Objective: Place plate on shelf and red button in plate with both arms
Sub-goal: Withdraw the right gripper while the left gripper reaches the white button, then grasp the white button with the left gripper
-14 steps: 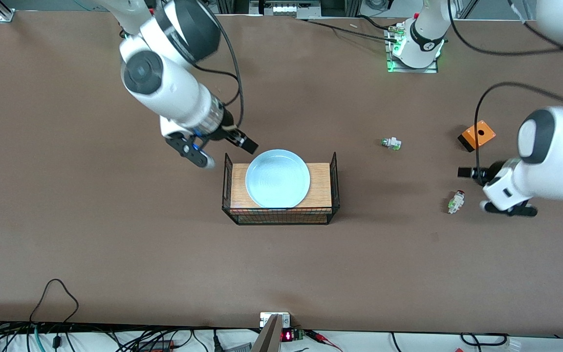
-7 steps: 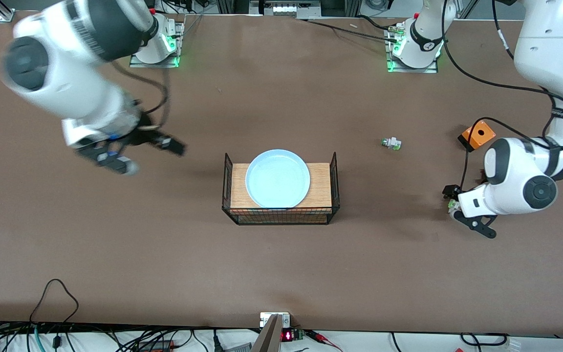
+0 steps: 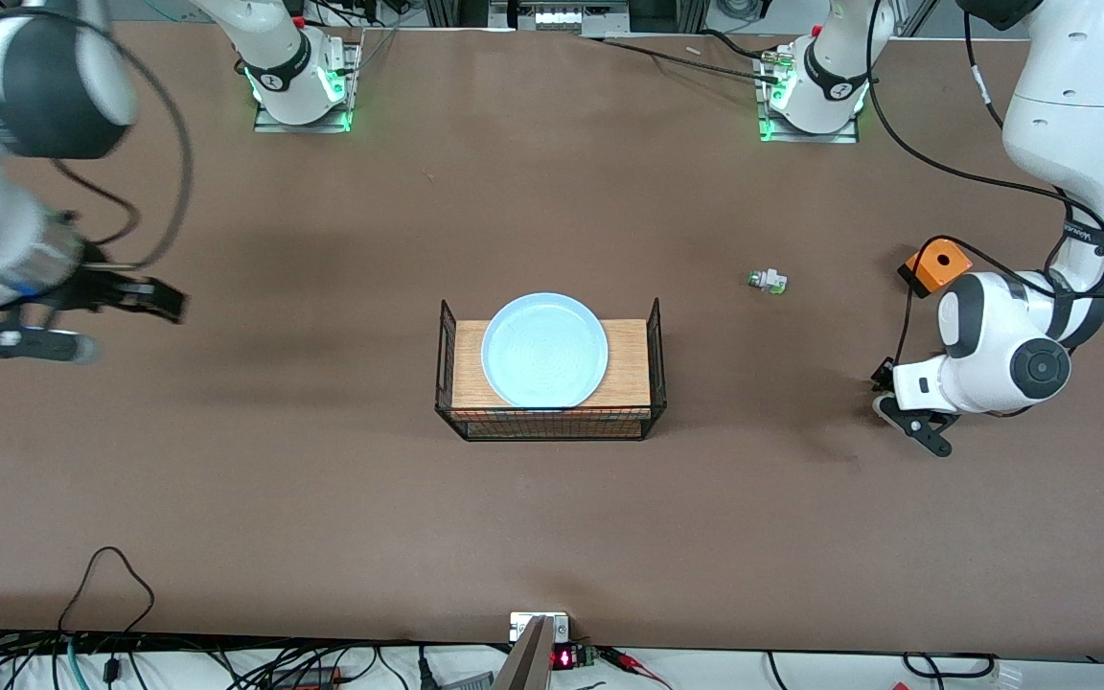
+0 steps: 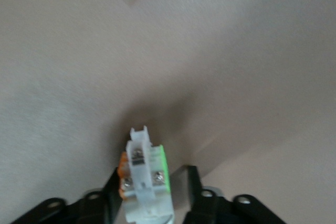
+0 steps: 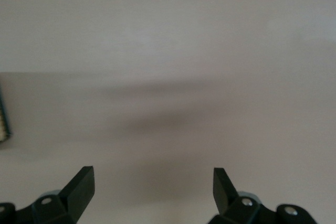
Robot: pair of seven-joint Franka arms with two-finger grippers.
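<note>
Plate (image 3: 544, 350) sat on basket (image 3: 548, 422). Right gripper (image 3: 82, 321), open and empty, had withdrawn toward its table end. Left gripper (image 4: 152, 192) had descended around button (image 4: 144, 182), not yet clamped; grasp likely next.

plate (image 3: 544, 349) 1 | basket (image 3: 549, 422) 1 | button parts (image 3: 767, 281) 2 | orange block (image 3: 937, 262) 1

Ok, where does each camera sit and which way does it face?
Front view: high across the table, facing both arms' bases; plate on the basket mid-view.
Left wrist view: on the left arm, looking down at the red button by the left gripper.
Right wrist view: on the right arm, looking down past the open right gripper at tabletop.
Front also shows both grippers.
</note>
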